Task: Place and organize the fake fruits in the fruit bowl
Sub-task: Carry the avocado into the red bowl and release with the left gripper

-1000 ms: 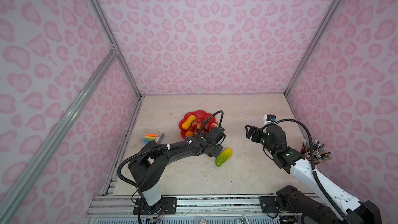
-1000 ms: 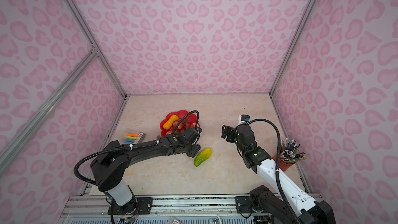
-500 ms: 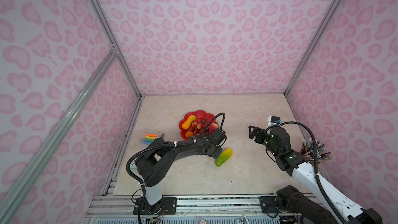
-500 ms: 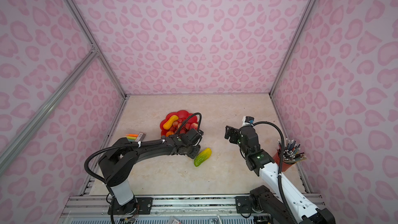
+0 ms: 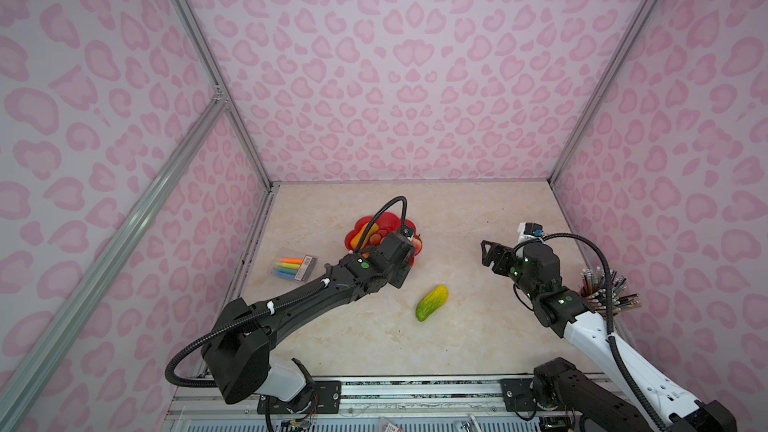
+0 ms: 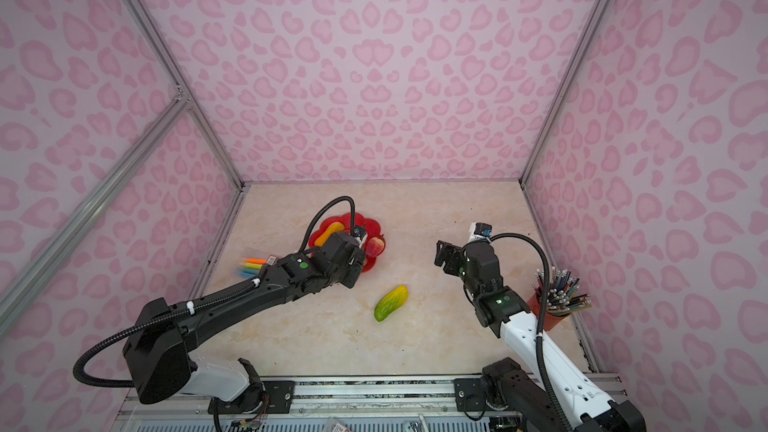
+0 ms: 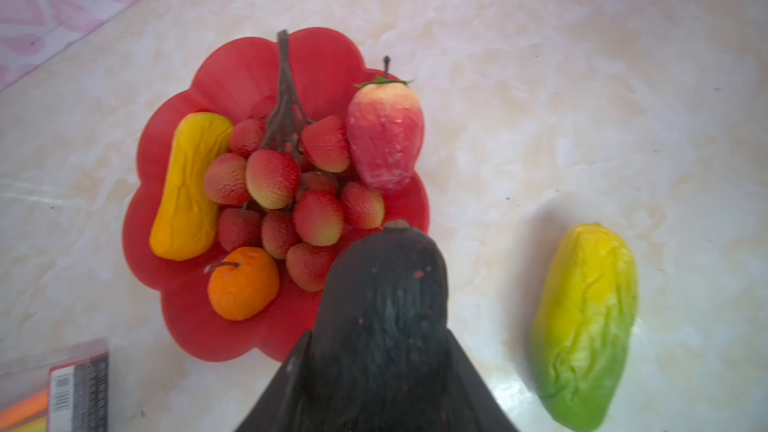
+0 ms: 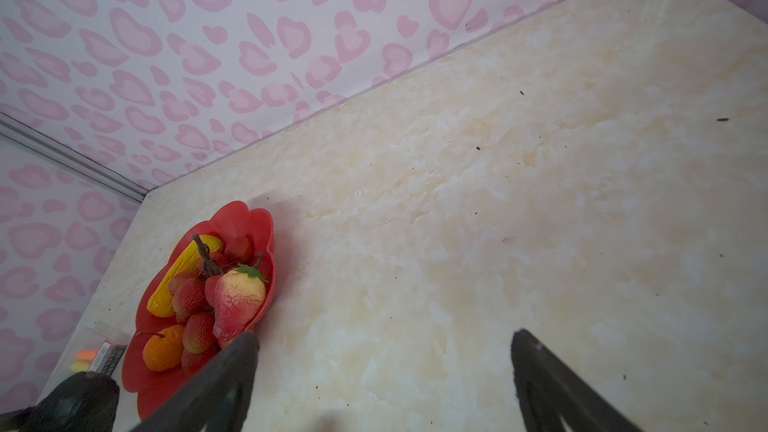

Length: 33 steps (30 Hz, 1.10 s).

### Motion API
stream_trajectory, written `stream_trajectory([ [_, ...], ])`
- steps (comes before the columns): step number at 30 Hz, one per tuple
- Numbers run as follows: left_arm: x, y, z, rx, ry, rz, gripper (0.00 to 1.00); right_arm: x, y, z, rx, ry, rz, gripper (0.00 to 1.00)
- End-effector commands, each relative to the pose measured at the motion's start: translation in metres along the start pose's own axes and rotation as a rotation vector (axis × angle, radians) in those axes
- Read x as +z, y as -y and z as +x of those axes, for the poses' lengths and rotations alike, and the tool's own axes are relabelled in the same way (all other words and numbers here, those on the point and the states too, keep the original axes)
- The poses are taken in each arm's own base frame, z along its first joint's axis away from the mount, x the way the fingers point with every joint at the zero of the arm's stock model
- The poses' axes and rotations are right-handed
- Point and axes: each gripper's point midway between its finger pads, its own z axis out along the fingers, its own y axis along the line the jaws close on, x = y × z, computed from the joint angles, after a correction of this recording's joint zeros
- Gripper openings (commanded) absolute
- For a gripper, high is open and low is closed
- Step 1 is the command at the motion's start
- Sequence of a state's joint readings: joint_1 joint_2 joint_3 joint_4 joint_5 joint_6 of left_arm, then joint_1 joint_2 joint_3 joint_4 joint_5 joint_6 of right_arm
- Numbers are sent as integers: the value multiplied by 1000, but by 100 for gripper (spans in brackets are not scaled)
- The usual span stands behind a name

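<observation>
- Left gripper (image 7: 380, 351) clenched on the avocado (image 7: 382, 305) over the crowded bowl's (image 6: 372, 226) rim, mid-frame in a top view; dropped there, it may roll out.
- Right gripper (image 8: 384, 338) gapes empty; green-yellow fruit (image 5: 432, 303) lies outside, lower centre.

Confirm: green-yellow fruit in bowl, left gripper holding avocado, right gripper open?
Not quite. The green-yellow fruit lies on the table, outside the bowl, as both top views show. The left gripper does hold the avocado; the right gripper is open.
</observation>
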<state>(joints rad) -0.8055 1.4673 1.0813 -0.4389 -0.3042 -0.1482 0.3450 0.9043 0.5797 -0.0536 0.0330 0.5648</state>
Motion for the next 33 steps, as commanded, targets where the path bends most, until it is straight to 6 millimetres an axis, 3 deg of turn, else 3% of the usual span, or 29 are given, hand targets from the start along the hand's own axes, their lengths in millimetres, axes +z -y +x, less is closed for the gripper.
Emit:
stream_trajectory([
  [1, 11, -16, -6, 20, -7, -57, 41, -2, -2, 0, 6, -5, -8, 94],
  [13, 65, -10, 3, 92, -93, -89, 41, -8, 5, 2, 8, 4, 1, 94],
  [21, 87, -10, 13, 98, -136, -107, 45, -7, 7, 3, 10, 2, 8, 94],
  [26, 91, -13, 16, 99, -147, -120, 61, -6, 9, 4, 11, 1, 14, 94],
  [33, 66, -17, -2, 53, -77, -103, 64, -5, 11, 4, 16, 0, 20, 94],
])
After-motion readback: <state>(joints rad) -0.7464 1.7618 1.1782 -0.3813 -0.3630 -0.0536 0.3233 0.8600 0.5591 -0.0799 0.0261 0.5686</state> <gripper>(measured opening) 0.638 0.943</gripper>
